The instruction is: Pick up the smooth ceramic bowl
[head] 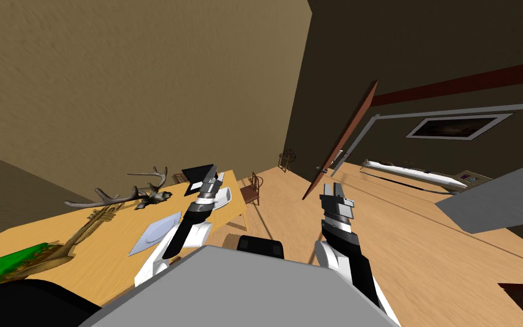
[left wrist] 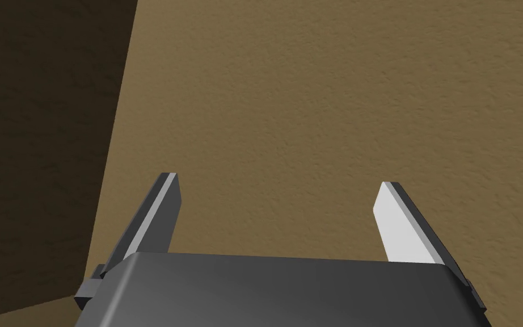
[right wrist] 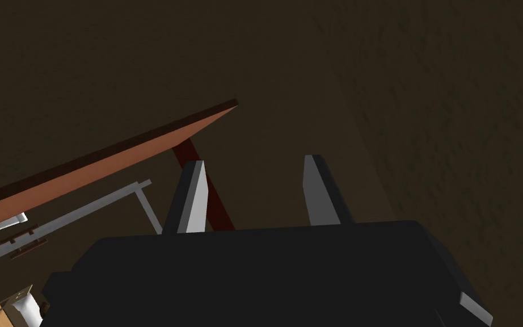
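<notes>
Head cam: white bowl [head: 226, 196] sits at bench's [head: 113, 250] far end, partly behind L gripper [head: 216, 177], past a plate [head: 155, 231] and antlers [head: 124, 196]. L wrist cam: jaws apart (wider than R's), tan wall [left wrist: 340, 85] ahead. R wrist cam: R gripper [right wrist: 256, 162], jaws apart, faces a red-brown door [right wrist: 84, 170], off the bench.

Tan wall [head: 141, 68] upper left, dark wall [head: 425, 40] upper right, a red-brown door [head: 345, 136] open at centre, wooden floor [head: 425, 227] lower right.
</notes>
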Controlling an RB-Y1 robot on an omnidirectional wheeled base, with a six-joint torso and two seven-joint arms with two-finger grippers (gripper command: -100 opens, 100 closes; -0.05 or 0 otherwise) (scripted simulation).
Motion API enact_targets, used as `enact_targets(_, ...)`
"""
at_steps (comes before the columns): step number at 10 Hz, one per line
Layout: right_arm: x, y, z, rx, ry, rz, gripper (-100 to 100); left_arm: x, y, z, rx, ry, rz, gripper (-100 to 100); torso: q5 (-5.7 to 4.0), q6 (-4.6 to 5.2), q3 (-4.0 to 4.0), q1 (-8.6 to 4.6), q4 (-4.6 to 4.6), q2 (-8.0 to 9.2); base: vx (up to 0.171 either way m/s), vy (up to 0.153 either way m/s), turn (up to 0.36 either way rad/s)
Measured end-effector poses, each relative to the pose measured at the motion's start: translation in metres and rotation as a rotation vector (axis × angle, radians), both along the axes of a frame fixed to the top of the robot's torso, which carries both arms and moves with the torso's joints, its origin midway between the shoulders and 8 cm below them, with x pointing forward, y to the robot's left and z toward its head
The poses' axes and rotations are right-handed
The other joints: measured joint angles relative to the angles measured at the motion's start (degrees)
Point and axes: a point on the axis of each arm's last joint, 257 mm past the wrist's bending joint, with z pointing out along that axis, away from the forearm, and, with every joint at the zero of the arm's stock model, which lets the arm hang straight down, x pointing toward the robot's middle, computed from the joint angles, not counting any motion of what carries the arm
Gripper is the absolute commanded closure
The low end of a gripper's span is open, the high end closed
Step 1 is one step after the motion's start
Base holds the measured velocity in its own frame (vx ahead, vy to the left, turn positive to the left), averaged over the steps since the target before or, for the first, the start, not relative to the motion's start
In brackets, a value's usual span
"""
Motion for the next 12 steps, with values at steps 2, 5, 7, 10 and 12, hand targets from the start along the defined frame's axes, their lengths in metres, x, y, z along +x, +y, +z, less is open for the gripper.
enact_targets(2, 0.0, 0.0, 0.0, 0.0, 0.0, 0.0, 0, 0.002, 0.026, -0.04, 0.005, 0.111, 0.032, -100, 0.0, -0.01, -0.01, 0.0, -0.01, -0.02, 0.028, -0.043, -0.07)
enact_targets(5, 0.0, 0.0, 0.0, 0.0, 0.0, 0.0, 0, 0.006, 0.048, -0.071, -0.003, 0.223, 0.076, -100, 0.0, -0.01, -0.03, 0.01, -0.01, -0.05, 0.04, -0.047, -0.125)
enact_targets(7, 0.0, 0.0, 0.0, 0.0, 0.0, 0.0, 0, -0.008, 0.076, -0.104, -0.028, 0.34, 0.136, -100, -0.02, -0.03, -0.06, -0.06, -0.02, -0.1, 0.049, -0.046, -0.078)
enact_targets(10, 0.0, 0.0, 0.0, 0.0, 0.0, 0.0, 0, -0.007, 0.097, -0.134, -0.05, 0.412, 0.175, -100, 0.03, -0.01, 0.01, 0.12, 0.01, 0.02, 0.021, -0.021, -0.104)
enact_targets(12, 0.0, 0.0, 0.0, 0.0, 0.0, 0.0, 0, -0.024, 0.131, -0.174, -0.095, 0.52, 0.245, -100, 0.0, -0.02, -0.05, -0.02, -0.02, -0.09, 0.053, -0.049, -0.089)
